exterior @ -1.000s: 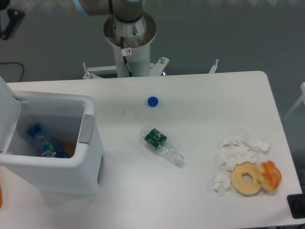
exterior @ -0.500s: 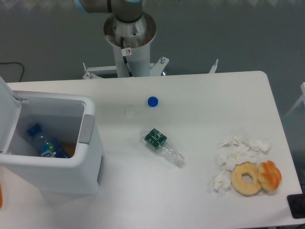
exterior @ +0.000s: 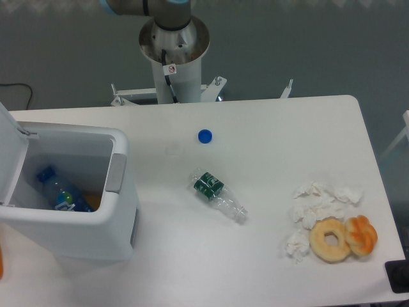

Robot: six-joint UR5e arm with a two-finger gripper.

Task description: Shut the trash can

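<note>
The white boxy trash can (exterior: 96,224) stands at the table's left edge. It is open. Its flat lid (exterior: 9,150) stands up at the far left. A grey latch tab (exterior: 115,173) sits on its right rim. Inside lie a blue-capped bottle (exterior: 59,194) and something orange. The gripper is out of view; only the arm's base column (exterior: 174,57) and a bit of the arm at the top edge show.
A blue bottle cap (exterior: 204,135) lies mid-table. A crushed clear bottle with a green label (exterior: 218,195) lies right of the can. Crumpled tissues (exterior: 316,208), a donut (exterior: 330,239) and a pastry (exterior: 362,235) lie at the right front.
A dark part at the top left edge has left the view. The faint round mark near the blue cap has faded. Nothing on the table has moved.
</note>
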